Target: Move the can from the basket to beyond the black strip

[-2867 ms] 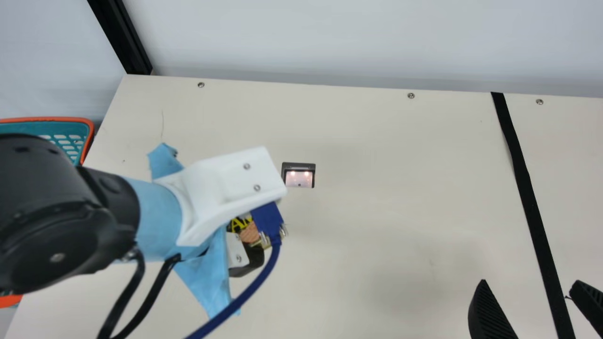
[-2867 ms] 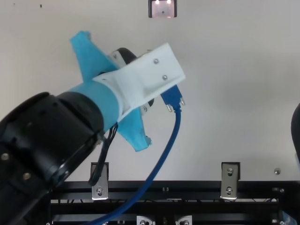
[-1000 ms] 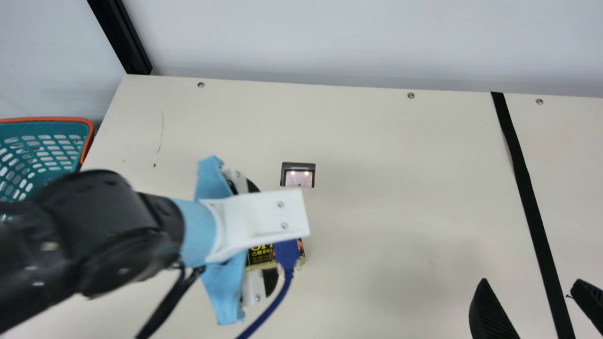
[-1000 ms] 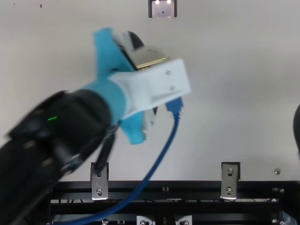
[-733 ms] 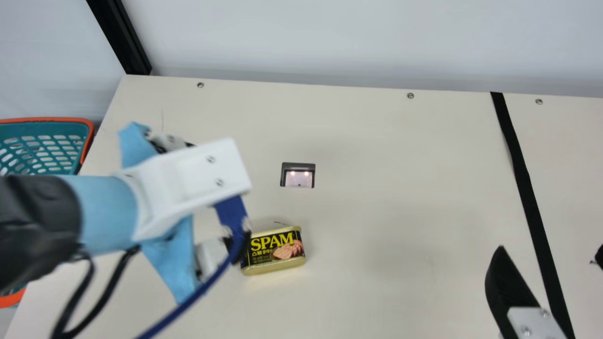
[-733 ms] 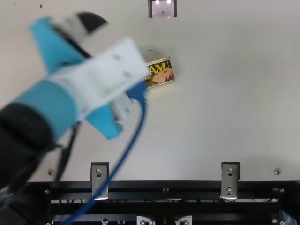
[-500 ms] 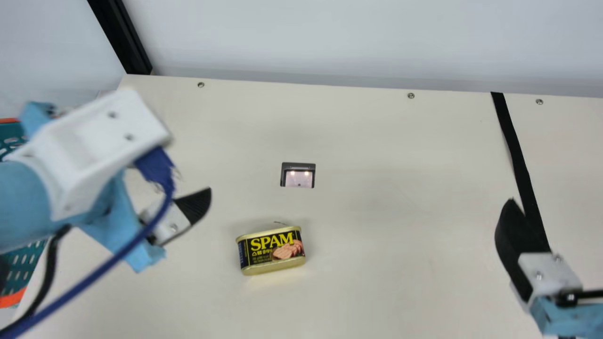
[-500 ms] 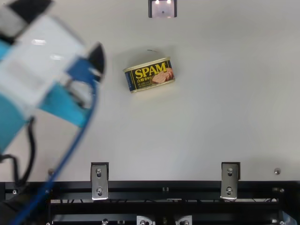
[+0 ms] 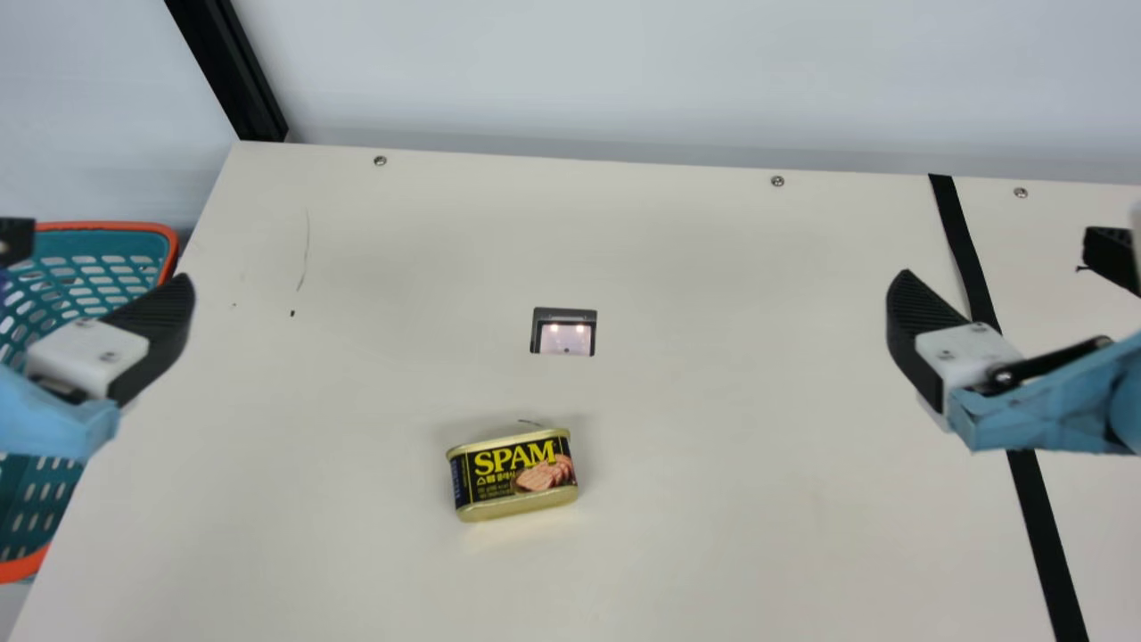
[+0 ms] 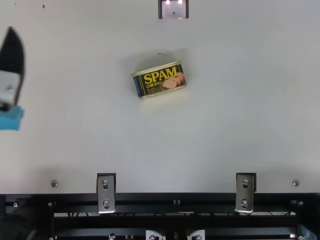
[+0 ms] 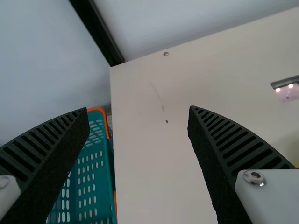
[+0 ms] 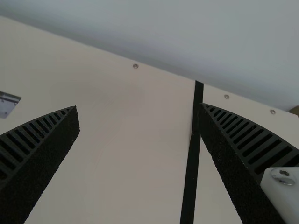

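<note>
Can of gold metal with a black-and-yellow label (image 9: 513, 477): it lies out on the cream table (image 9: 758, 535), right of the blue-green plastic basket with an orange rim (image 9: 107, 226) and left of the long black strip (image 9: 1045, 535), well apart from both. Nothing grips it. Its long axis runs mostly left to right across the table, the right end angled a little away from the robot.

The right gripper with black ribbed fingers (image 12: 138, 107) is spread and holds nothing; in the main view it hangs by the strip, one finger to each side of it. From there the can lies to the left and closer to the robot's own side. The left gripper with black ribbed fingers (image 11: 138, 109) is also spread and bare, up beside the basket, with the can to its right and likewise closer to the robot. Of the two, the left hand looks the nearer to the can, though the right one is nearer to the goal.

The task seems about half done: out of the basket, short of the strip. The coming pick probably falls to the right arm, reaching left and back toward the robot, then closing across the can's short sides rather than end to end.
</note>
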`<state>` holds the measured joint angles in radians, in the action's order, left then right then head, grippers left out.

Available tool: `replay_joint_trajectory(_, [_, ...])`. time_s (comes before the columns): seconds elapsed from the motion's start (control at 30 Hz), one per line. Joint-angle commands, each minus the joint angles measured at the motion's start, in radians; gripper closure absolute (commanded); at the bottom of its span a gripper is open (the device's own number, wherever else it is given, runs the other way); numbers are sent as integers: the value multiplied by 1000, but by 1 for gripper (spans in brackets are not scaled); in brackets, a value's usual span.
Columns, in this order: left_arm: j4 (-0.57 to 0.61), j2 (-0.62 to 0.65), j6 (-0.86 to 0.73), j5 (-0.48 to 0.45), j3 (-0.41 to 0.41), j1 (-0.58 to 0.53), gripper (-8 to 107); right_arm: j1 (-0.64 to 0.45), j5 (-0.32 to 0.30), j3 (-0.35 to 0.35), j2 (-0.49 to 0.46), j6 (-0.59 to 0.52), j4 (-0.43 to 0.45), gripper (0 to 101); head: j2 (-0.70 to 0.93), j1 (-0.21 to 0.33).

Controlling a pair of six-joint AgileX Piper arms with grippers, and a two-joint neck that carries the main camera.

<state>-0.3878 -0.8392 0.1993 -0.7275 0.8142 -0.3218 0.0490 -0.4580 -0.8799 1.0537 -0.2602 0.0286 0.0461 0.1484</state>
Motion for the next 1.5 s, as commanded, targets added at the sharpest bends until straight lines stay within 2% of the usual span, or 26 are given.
replay_joint_trajectory(0.0, [2, 43, 20, 4, -30, 37, 9, 5, -3, -11, 63, -28, -3, 0, -4, 7])
replay_joint_trajectory(0.2, [32, 145, 46, -2, -123, 114, 9, 17, -3, -33, 186, -107, -13, 0, -4, 7])
replay_joint_trajectory(0.33, [60, 216, 57, -14, -190, 164, 9, 23, -4, -44, 263, -163, -61, 0, -4, 7])
replay_joint_trajectory(0.47, [80, 288, 70, -31, -256, 218, 9, 28, -10, -57, 333, -235, -197, 0, -4, 7])
replay_joint_trajectory(0.57, [93, 347, 86, -48, -310, 260, 9, 27, -23, -64, 377, -322, -345, 0, -4, 7])
replay_joint_trajectory(0.6, [91, 311, 79, -41, -277, 239, 9, 24, -31, -67, 390, -358, -400, 0, -4, 7])
replay_joint_trajectory(0.63, [93, 330, 85, -49, -295, 253, 9, 21, -42, -69, 402, -396, -454, 0, -4, 7])
replay_joint_trajectory(0.83, [93, 347, 85, -52, -308, 261, 9, -28, -138, -67, 472, -676, -771, 0, -4, 7])
replay_joint_trajectory(1.0, [93, 347, 85, -52, -308, 261, 9, -81, -242, -37, 534, -909, -947, 0, -4, 7])
replay_joint_trajectory(1.3, [93, 347, 85, -52, -308, 261, 9, -109, -428, 48, 608, -1256, -1110, 0, -4, 7])
replay_joint_trajectory(1.47, [93, 347, 85, -52, -308, 261, 9, -102, -524, 95, 624, -1403, -1137, 0, -4, 7])
